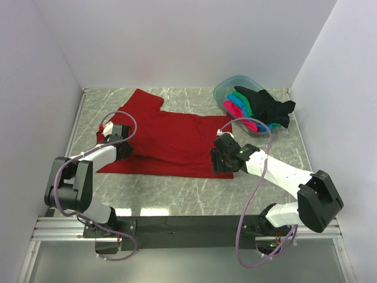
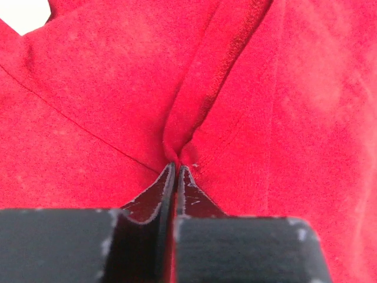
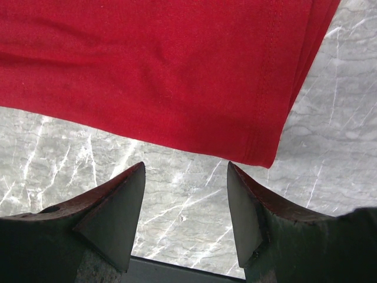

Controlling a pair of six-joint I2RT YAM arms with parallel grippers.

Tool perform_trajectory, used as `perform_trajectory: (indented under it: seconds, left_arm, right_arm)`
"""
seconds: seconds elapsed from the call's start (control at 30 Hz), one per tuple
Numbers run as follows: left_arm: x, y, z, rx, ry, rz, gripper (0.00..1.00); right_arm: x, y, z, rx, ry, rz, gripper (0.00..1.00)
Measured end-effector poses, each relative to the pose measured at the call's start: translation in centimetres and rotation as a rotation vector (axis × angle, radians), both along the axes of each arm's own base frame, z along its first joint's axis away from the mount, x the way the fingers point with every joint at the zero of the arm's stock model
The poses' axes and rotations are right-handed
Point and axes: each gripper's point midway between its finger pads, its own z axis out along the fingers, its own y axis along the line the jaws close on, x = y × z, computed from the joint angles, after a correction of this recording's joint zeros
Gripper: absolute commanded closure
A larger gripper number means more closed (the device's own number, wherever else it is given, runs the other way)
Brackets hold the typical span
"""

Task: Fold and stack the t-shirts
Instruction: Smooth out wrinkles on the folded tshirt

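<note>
A dark red t-shirt [image 1: 171, 138] lies spread across the marble table, one sleeve pointing to the back left. My left gripper [image 1: 123, 141] sits on its left part, jaws shut on a pinched fold of the red cloth [image 2: 177, 159]. My right gripper [image 1: 221, 160] hovers at the shirt's near right corner [image 3: 259, 156], jaws open, bare marble between the fingers [image 3: 118, 206]. Black [image 1: 268, 103], green [image 1: 242, 105], bright blue [image 1: 234, 108] and hot pink [image 1: 253, 124] t-shirts lie bunched in the tub at the back right.
A clear bluish plastic tub [image 1: 227, 88] stands at the back right, the black shirt spilling over its right rim. White walls close in the table [image 1: 194, 197] on three sides. A black rail [image 1: 188, 227] with the arm bases runs along the near edge.
</note>
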Motion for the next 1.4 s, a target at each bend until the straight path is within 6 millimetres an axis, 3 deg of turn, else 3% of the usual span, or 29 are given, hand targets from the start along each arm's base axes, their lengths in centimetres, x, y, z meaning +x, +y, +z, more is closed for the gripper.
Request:
perform_trajectory:
  seconds: [0.17,0.47,0.77,0.87,0.97,1.0,1.07,1.2,1.4]
  left_arm:
    - [0.6,-1.1,0.7,0.002,-0.011,-0.034,1.0]
    - [6.9,-4.5,5.0,-0.014,-0.115,-0.095,1.0]
    - [10.0,-7.8,3.4,0.001,-0.065,-0.166,1.0]
    - [11.1,-9.2,3.4,0.006,-0.062,-0.198,0.91]
    - [11.8,-10.3,3.7,0.015,-0.066,-0.231,0.73]
    - [11.9,-10.7,3.9,0.017,-0.07,-0.241,0.61]
    - [12.0,-11.2,4.3,0.018,-0.076,-0.253,0.46]
    - [12.5,-11.7,5.5,0.029,-0.093,-0.269,0.29]
    - [14.7,-11.9,8.9,0.064,-0.147,-0.275,0.25]
  right_arm:
    - [0.0,0.0,0.0,0.0,0.001,0.0,0.36]
    - [0.0,0.0,0.0,-0.002,-0.002,-0.002,0.35]
    - [0.1,-0.2,-0.5,-0.019,0.007,-0.005,0.35]
    - [0.1,-0.2,-0.8,-0.026,0.016,-0.005,0.35]
    - [0.1,-0.2,-1.0,-0.03,0.022,-0.005,0.35]
    - [0.1,-0.2,-1.1,-0.031,0.022,-0.005,0.35]
    - [0.1,-0.2,-1.3,-0.036,0.027,-0.005,0.35]
    - [0.2,-0.2,-1.5,-0.042,0.031,-0.006,0.35]
    - [3.0,1.7,0.6,-0.023,-0.022,-0.003,0.34]
